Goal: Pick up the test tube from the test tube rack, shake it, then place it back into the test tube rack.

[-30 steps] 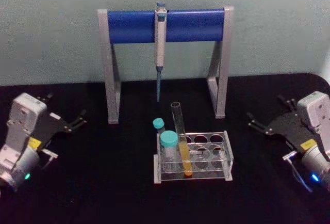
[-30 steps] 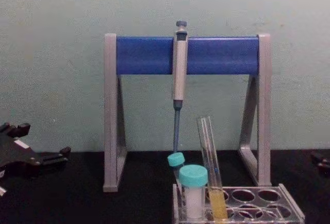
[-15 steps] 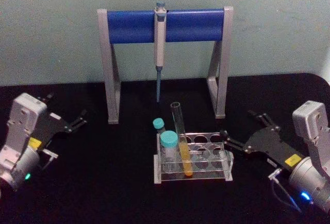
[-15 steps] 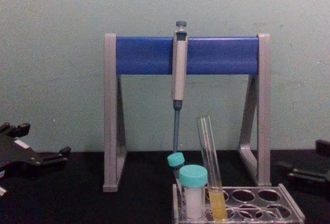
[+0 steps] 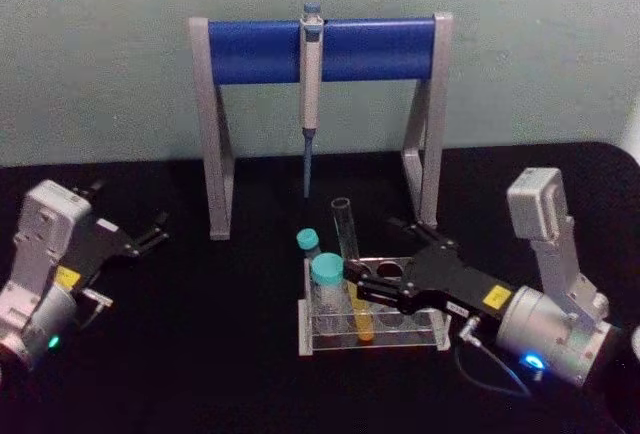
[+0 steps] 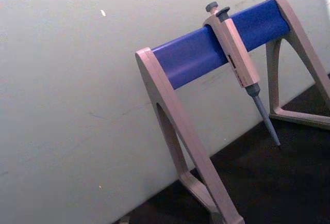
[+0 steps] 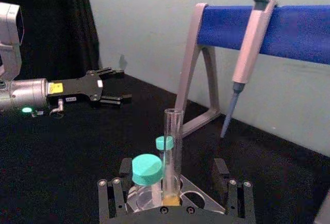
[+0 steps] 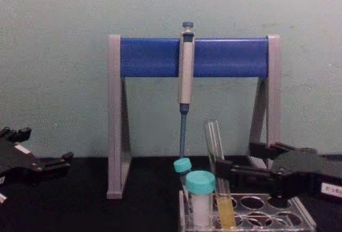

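The test tube (image 5: pixel 346 239) stands slightly tilted in the clear test tube rack (image 5: pixel 400 340), with yellow liquid in its lower part. My right gripper (image 5: pixel 372 254) has come in from the right and is open just above the rack's top plate. In the right wrist view the test tube (image 7: pixel 172 154) stands midway between the two fingers, touched by neither. The chest view shows one of its fingers (image 8: pixel 231 168) just right of the test tube (image 8: pixel 216 160). My left gripper (image 5: pixel 152 232) is held open above the table at the far left.
Two teal-capped vials (image 5: pixel 326 274) (image 5: pixel 307 242) stand in the rack's left holes, right beside the tube. Behind the rack a grey-and-blue pipette stand (image 5: pixel 250 51) holds a hanging pipette (image 5: pixel 311 79). The table is covered in black cloth (image 5: pixel 220 354).
My right arm has swung in from the table's right side to the rack, and its open fingers now flank the test tube. Left arm, tube and rack have not moved.
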You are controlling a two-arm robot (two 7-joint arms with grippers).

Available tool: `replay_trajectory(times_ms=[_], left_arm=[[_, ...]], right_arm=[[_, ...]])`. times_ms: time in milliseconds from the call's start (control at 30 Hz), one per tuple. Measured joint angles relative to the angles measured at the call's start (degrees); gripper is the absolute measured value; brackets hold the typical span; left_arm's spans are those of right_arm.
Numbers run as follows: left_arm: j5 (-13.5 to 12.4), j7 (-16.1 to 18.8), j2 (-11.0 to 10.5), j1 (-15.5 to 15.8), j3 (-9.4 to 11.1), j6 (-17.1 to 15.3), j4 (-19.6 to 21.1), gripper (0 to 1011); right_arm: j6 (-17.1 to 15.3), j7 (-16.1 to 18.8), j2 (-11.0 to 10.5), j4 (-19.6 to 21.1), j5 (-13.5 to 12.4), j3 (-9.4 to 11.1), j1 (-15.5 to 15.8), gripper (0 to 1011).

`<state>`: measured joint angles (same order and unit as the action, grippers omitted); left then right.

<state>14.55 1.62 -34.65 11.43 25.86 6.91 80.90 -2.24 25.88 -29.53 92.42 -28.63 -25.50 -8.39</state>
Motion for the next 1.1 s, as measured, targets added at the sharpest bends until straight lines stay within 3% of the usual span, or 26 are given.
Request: replay_trajectory(times_ms=[267,600,1100], left_arm=[[0.0,0.0,0.0,0.0,0.0,0.0,0.0,1001],[0.0,0.0,0.0,0.0,0.0,0.0,0.0,1001],[0.0,0.0,0.0,0.0,0.0,0.0,0.0,1001]], right_arm=[[-1.5,2.6,2.3,-4.2,1.1,-1.6,-4.1,1000],[-1.6,3.9,4.1,-8.0,1.7,-2.8,-7.0,1000],[-1.2,4.3,4.8,-9.4,2.1,-3.2,-8.0,1000]])
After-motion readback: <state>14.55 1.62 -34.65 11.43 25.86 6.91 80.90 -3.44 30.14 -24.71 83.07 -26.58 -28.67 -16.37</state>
